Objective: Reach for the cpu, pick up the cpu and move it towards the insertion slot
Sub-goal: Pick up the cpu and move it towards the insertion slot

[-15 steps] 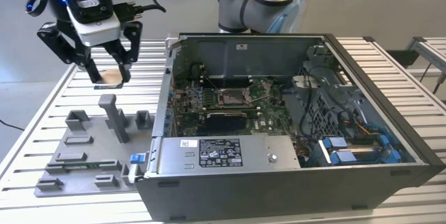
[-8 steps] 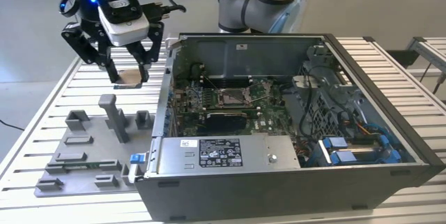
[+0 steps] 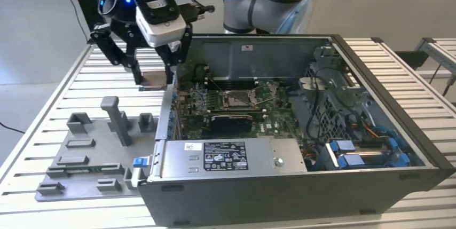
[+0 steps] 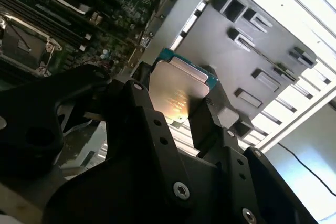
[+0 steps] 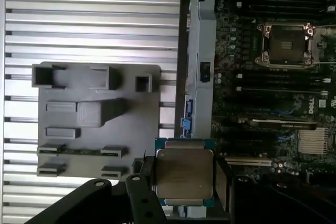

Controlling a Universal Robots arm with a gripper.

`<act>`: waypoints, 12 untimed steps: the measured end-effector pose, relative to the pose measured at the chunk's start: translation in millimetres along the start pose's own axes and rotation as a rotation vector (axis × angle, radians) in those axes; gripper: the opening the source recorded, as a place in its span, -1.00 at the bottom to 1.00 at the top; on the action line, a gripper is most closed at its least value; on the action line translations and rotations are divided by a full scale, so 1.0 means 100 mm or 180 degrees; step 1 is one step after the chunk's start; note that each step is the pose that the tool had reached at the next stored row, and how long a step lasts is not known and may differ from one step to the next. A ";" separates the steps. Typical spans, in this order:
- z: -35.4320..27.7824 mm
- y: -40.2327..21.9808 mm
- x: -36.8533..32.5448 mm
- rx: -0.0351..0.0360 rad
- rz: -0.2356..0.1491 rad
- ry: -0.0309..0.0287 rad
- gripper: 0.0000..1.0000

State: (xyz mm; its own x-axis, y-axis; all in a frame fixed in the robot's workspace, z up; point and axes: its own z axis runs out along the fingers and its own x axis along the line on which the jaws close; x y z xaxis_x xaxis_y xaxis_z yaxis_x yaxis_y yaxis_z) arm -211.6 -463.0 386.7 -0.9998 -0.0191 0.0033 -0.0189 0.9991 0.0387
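Note:
My gripper (image 3: 153, 78) hangs above the slatted table, just outside the open computer case on the exterior view's left, and is shut on the cpu (image 3: 152, 83). In both wrist views the cpu (image 5: 184, 176) (image 4: 177, 88) is a flat silvery square with a green edge, clamped between the two black fingers (image 5: 146, 181). The insertion slot (image 3: 236, 99) is a silver-framed socket with a dark centre on the motherboard inside the case. It stands open, well apart from the cpu, in both wrist views (image 5: 285, 45) (image 4: 20, 39).
A grey plastic fixture plate (image 3: 80, 160) with upright blocks lies on the table below the gripper. The case's side wall (image 3: 170, 112) stands between the gripper and the motherboard. A power supply (image 3: 228, 157) and cable bundles (image 3: 335, 106) fill the case's near and right parts.

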 end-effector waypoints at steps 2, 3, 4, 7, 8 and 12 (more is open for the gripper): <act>-0.001 -0.005 -0.091 0.0000 0.0000 0.0001 -1.00; -0.001 -0.006 -0.134 0.0000 0.0000 0.0002 -1.00; -0.001 -0.008 -0.174 0.0000 0.0000 0.0002 -1.00; -0.001 -0.010 -0.223 0.0000 0.0000 0.0002 -1.00; -0.001 -0.009 -0.223 0.0000 0.0000 0.0002 -1.00; -0.001 -0.009 -0.224 0.0000 0.0000 0.0002 -1.00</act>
State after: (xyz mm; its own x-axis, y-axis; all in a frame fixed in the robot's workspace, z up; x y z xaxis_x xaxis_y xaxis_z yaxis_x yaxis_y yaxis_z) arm -189.2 -463.5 386.7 -0.9998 -0.0191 0.0040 -0.0189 0.9991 0.0387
